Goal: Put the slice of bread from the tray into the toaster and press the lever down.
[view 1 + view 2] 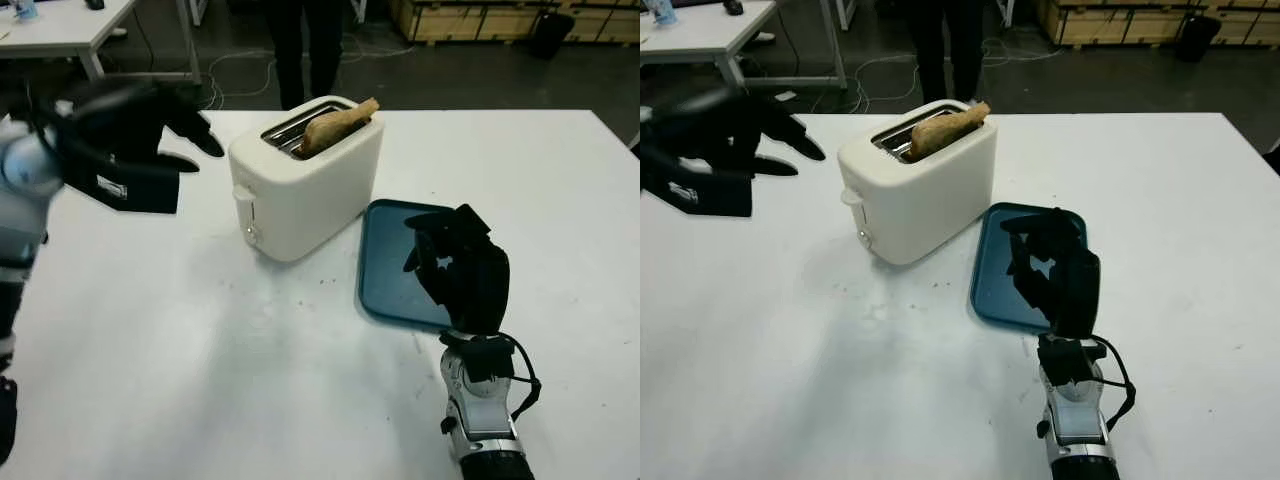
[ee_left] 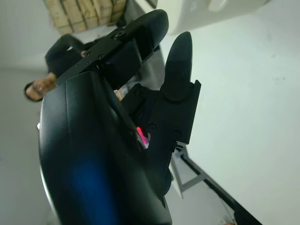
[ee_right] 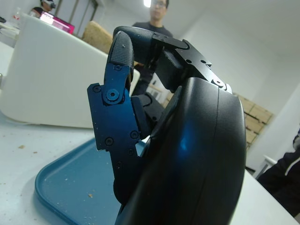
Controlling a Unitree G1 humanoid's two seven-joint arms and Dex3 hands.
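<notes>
A white toaster (image 1: 305,185) stands at the middle of the white table. A slice of bread (image 1: 338,126) sits in its slot, leaning and sticking out at the top. The lever (image 1: 243,193) on the toaster's near-left end is up. The blue tray (image 1: 390,265) lies just right of the toaster with only crumbs on it. My left hand (image 1: 195,145) hovers above the table left of the toaster, mostly closed, fingers pointing toward it. My right hand (image 1: 432,252) is raised over the tray's near part, nearly closed and holding nothing; the toaster (image 3: 51,79) shows beyond it.
A person (image 1: 305,50) stands behind the table's far edge. Another white table (image 1: 60,25) is at the back left and wooden crates (image 1: 480,18) at the back right. Bare tabletop (image 1: 200,370) stretches in front of the toaster.
</notes>
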